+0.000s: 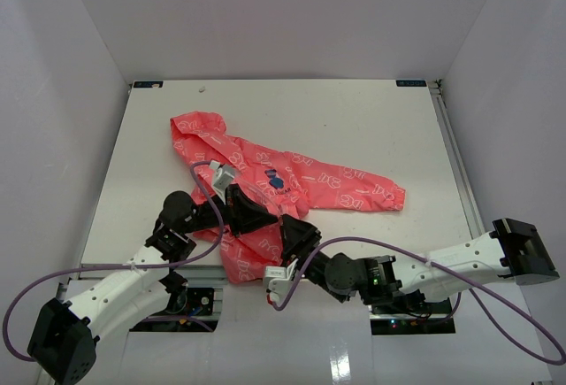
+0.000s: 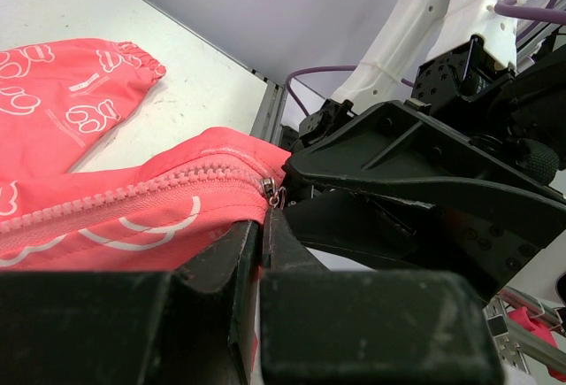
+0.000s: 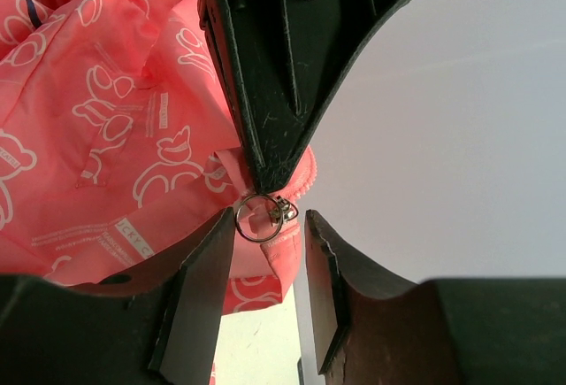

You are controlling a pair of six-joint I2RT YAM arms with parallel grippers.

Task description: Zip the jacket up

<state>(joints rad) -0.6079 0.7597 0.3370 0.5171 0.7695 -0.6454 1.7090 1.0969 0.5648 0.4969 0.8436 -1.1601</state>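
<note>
The coral-pink jacket [image 1: 305,173] lies across the table, hood at the far left and one sleeve stretched right. My left gripper [image 1: 256,217] is shut on its bottom hem, just below the zipper slider [image 2: 272,192]; in the left wrist view the left gripper [image 2: 263,226] has pink fabric [image 2: 106,217] pinched between its jaws. My right gripper [image 1: 296,236] is open. In the right wrist view the right gripper [image 3: 265,221] has the slider's metal ring [image 3: 258,218] between its fingertips without gripping it. The left finger [image 3: 274,93] reaches down to the hem there.
The white table [image 1: 354,119] has walls on three sides and a metal rail [image 1: 455,164] along its right edge. Purple cables [image 1: 371,243] loop from both arms near the front edge. The two grippers stand very close together, almost touching.
</note>
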